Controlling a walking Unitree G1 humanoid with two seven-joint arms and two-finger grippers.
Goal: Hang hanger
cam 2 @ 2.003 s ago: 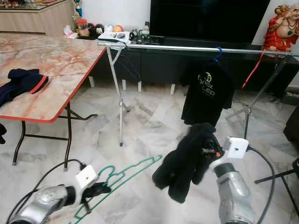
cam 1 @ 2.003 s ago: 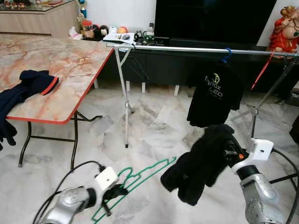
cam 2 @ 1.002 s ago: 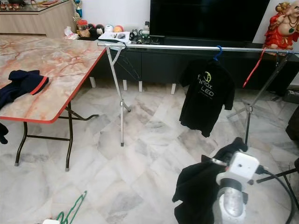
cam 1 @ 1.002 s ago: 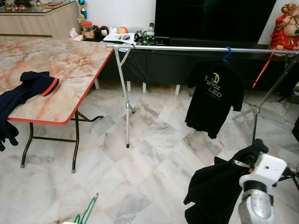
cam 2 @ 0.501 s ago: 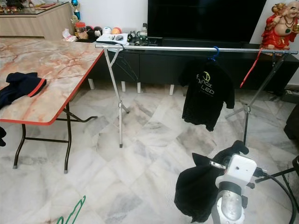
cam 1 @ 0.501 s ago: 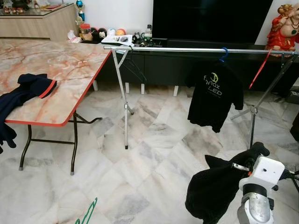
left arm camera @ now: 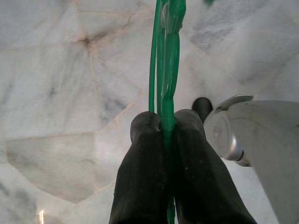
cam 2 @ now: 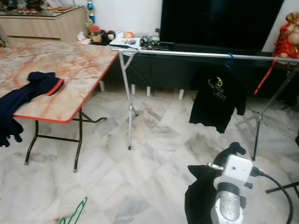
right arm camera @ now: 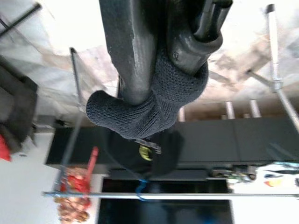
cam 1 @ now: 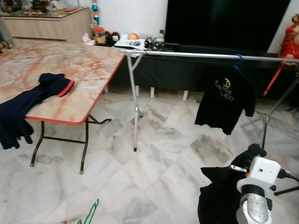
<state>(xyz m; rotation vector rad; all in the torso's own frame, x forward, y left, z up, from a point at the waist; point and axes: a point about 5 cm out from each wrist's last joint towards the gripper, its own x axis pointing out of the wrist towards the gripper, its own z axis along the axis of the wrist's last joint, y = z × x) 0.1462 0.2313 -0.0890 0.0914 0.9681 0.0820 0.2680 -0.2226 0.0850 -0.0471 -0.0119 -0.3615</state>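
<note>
Two grippers at work, both low in the foreground. Left gripper (left arm camera: 163,126): fingers (left arm camera: 140,186) clamped tight on green hanger (left arm camera: 167,56), wire pinched between the pads; hanger extends past the fingertips over marble floor (cam 1: 154,177). In head view, the hanger's tip shows at the bottom edge, low and well apart from the rail. Right gripper (right arm camera: 175,53): fingers closed on dark knit garment (right arm camera: 149,102), cloth bunched around the tips; the garment hangs beside the right wrist w/ white camera block (cam 1: 264,170).

Mid-ground: folding table (cam 1: 88,65), marble-pattern top, red edge, metal legs, on robot's left. Navy garment (cam 1: 32,100) lies on the table, part draped over the near edge.

Beyond: metal clothes rail (cam 1: 187,54) on stand legs, running across the room. Black T-shirt (cam 1: 225,100) w/ printed logo hangs from it on a blue hanger (cam 1: 239,59). Red item (cam 1: 273,77) hangs from the rail toward right end; type can't be told.

Far: black TV unit (cam 1: 205,70) w/ small clutter on top, wooden cabinet (cam 1: 51,25) at far left.
</note>
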